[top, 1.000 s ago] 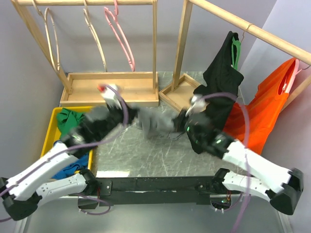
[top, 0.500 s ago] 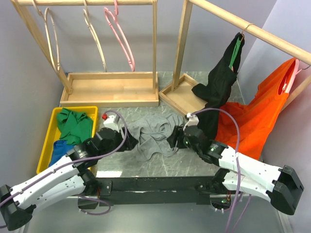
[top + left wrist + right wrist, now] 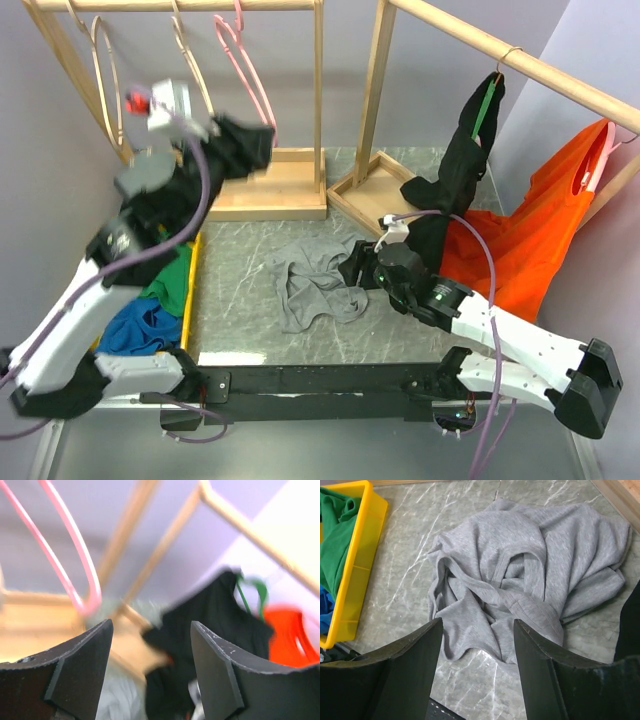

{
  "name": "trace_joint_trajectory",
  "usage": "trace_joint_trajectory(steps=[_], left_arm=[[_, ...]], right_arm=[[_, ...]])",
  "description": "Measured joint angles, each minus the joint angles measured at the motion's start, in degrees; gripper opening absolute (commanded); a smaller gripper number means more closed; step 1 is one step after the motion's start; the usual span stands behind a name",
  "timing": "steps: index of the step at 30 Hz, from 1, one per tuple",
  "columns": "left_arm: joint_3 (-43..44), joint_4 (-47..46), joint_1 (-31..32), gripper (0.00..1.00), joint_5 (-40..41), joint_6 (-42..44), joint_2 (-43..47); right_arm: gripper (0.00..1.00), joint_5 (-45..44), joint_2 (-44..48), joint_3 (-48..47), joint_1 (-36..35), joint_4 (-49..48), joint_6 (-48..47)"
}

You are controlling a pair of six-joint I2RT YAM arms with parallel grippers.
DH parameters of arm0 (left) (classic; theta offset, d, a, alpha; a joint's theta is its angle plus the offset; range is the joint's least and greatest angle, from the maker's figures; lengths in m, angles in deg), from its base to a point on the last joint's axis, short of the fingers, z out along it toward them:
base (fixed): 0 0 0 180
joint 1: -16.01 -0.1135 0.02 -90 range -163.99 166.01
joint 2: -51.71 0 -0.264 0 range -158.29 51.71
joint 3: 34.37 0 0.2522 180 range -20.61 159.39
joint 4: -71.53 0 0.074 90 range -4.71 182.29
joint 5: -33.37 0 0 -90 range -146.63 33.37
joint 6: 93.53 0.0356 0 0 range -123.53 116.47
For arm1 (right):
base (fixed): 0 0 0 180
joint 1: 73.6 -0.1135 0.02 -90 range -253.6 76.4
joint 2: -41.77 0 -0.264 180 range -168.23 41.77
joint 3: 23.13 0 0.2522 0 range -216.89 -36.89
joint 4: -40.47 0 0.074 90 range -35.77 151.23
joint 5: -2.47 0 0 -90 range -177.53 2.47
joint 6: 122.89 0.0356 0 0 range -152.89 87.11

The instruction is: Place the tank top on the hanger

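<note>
My left gripper (image 3: 150, 624), jaws released, hangs beside the hanger (image 3: 89, 602), likely to fetch it; right gripper (image 3: 477, 621), also released, overlooks the tank top (image 3: 530, 565).

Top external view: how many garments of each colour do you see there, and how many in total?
Grey: 1, the tank top
Black: 1, the black garment
Orange: 1, the orange garment
Green: 1, the green garment
Blue: 1, the blue garment
Total: 5
</note>
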Motion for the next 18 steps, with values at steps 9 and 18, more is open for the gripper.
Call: trace_joint_trajectory(steps=[9,18], left_arm=[[38.1,3.3,-2.8,0.67,17.9,13.2,-29.1],[42.6,3.7,-4.9,0.64,29.4,24.3,-44.3]], right_arm=[[0.66,0.1,4.0,-0.4,0.0,3.7,-0.2],[0.67,1.5,8.4,-0.5,0.0,7.0,-0.3]])
